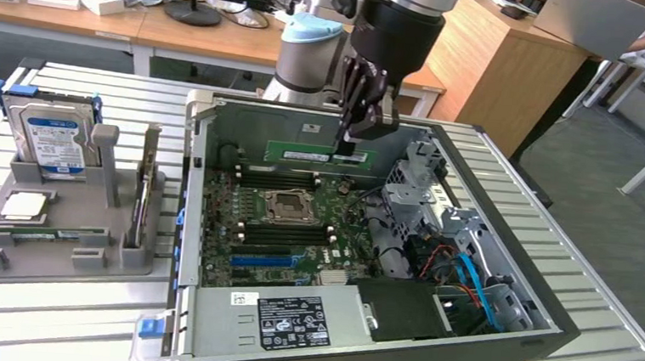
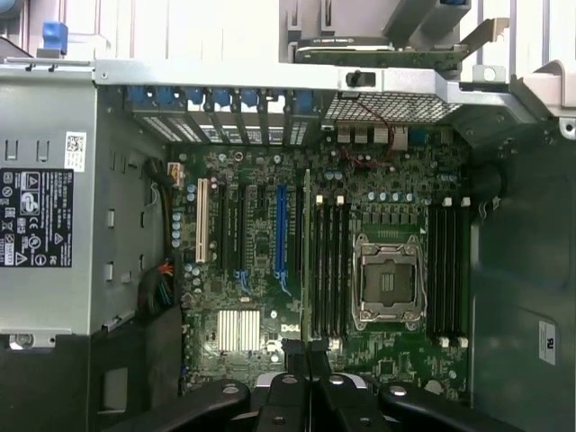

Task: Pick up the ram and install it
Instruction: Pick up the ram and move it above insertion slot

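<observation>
The ram (image 1: 311, 155), a long green stick with a small white label, hangs level above the open computer case (image 1: 207, 130), near its far wall. My gripper (image 1: 351, 148) is shut on the stick a little right of its middle in the exterior view. In the wrist view the ram (image 2: 307, 261) shows edge-on as a thin line running out from my gripper (image 2: 307, 382). It hangs over the motherboard, beside the dark memory slots (image 2: 331, 261) next to the processor socket (image 2: 389, 281). A second bank of slots (image 2: 447, 270) lies on the socket's other side.
A grey holder (image 1: 57, 243) on the slatted table at the exterior view's left carries a blue-labelled hard drive (image 1: 53, 136), a square silver processor (image 1: 23, 205) and another upright stick (image 1: 144, 187). The power supply (image 1: 279, 318) fills the case's near side. A drive cage and cables (image 1: 454, 241) crowd the right.
</observation>
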`<action>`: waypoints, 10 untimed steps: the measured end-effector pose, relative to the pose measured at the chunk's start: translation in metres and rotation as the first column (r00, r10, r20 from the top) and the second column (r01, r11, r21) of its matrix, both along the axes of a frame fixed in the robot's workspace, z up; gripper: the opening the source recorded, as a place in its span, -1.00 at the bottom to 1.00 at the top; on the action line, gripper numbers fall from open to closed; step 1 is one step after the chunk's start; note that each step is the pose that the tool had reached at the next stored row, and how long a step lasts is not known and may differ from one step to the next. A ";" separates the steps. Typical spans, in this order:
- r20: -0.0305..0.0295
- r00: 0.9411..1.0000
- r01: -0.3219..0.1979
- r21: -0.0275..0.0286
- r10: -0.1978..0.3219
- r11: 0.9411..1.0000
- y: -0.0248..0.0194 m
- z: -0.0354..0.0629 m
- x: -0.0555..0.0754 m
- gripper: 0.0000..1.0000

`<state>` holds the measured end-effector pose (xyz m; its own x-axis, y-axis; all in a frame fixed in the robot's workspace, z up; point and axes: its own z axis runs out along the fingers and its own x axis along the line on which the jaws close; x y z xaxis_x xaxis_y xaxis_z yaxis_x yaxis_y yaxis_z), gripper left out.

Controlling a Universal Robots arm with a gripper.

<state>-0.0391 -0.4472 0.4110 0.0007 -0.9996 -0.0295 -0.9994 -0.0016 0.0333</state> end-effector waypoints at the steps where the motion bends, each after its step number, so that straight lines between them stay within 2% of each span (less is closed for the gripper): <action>1: 0.000 1.000 0.000 0.000 0.000 1.000 0.0000 0.0000 0.001 -0.77; 10: 0.000 1.000 0.000 0.000 0.000 1.000 0.0011 -0.0001 0.003 -0.77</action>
<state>-0.0362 -0.4461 0.4109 0.0008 -0.9996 -0.0295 -0.9994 -0.0018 0.0332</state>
